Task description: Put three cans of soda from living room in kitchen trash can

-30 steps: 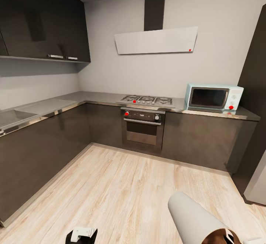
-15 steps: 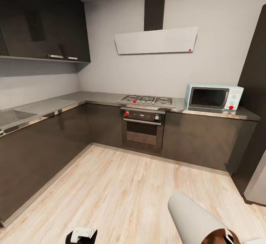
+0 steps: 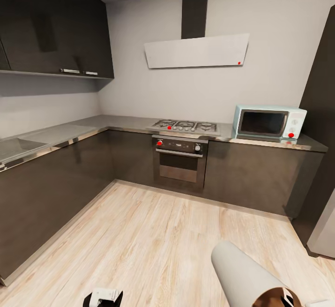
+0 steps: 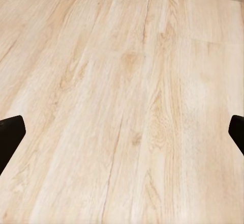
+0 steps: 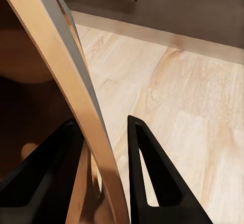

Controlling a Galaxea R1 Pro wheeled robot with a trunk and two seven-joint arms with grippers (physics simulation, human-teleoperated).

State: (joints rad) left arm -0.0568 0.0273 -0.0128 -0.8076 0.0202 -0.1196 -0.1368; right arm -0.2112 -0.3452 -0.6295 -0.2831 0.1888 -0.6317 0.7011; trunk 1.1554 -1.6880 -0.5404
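Note:
I am in the kitchen, over pale wood floor (image 3: 153, 232). The tash can (image 3: 242, 270) lies tilted at the head view's lower right, pale grey outside with a brown inside. My right gripper (image 5: 101, 122) is shut on its rim (image 5: 76, 76), one black finger (image 5: 152, 173) outside the wall and the other inside. My left gripper (image 3: 103, 296) hangs low at the bottom edge of the head view. In the left wrist view my left gripper (image 4: 122, 132) is open, with bare floor between its fingertips (image 4: 10, 135). The cans of soda are out of view.
Dark grey cabinets (image 3: 56, 190) with a steel countertop (image 3: 70, 132) run along the left and back walls. A built-in oven (image 3: 179, 163) and hob sit at the back, with a light-blue microwave (image 3: 269, 122) to their right. A tall dark unit (image 3: 321, 111) stands at the far right.
The left gripper has sunk slightly lower at the bottom edge of the head view. The tash can and the kitchen look the same.

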